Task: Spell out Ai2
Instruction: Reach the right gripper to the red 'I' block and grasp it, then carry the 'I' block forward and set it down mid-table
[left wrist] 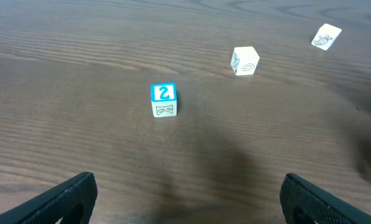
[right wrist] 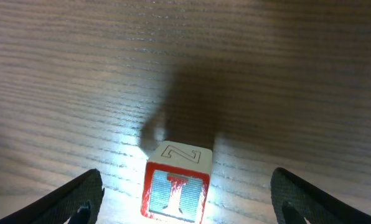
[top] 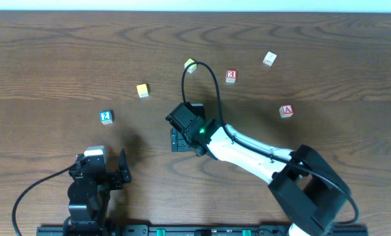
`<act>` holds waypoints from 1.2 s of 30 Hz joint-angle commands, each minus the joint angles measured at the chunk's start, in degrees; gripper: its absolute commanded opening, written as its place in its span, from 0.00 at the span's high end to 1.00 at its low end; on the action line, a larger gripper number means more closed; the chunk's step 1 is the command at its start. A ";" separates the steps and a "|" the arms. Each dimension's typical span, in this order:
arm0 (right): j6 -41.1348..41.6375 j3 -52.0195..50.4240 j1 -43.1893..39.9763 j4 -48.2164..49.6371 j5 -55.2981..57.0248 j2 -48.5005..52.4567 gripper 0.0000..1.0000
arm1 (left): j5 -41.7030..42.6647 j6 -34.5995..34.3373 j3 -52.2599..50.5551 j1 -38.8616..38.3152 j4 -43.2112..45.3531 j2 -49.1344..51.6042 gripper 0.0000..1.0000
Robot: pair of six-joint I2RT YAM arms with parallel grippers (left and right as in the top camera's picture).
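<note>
Right claw (right wrist: 187,198) is hanging spread around a red-and-white wooden letter cube (right wrist: 175,186), gaps either side; left claw (left wrist: 185,202) is gaping, a blue-and-white wooden 2 cube (left wrist: 164,100) sitting ahead on open worktop (left wrist: 61,124).

**Legible marks: 2, 3, A, I, Z**

Blue 2-block (left wrist: 164,93): "2" on top face, bow-tie line sign on side face (lt wrist view). Red 3-block (top: 231,75): "3" on top, overhead. Red A-block (top: 287,111): "A" on top, overhead. Red I-block (right wrist: 176,186): white "I" on top face, outlined "Z" on side (rt wrist view). Pale block (left wrist: 244,61): ring sign on one face. Far block (left wrist: 326,36): drawing too small to read.
</note>
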 commanded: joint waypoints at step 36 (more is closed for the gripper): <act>-3.74 11.63 -1.31 -9.05 9.84 2.75 0.74 | -0.76 1.03 -0.90 0.37 0.15 -0.33 0.05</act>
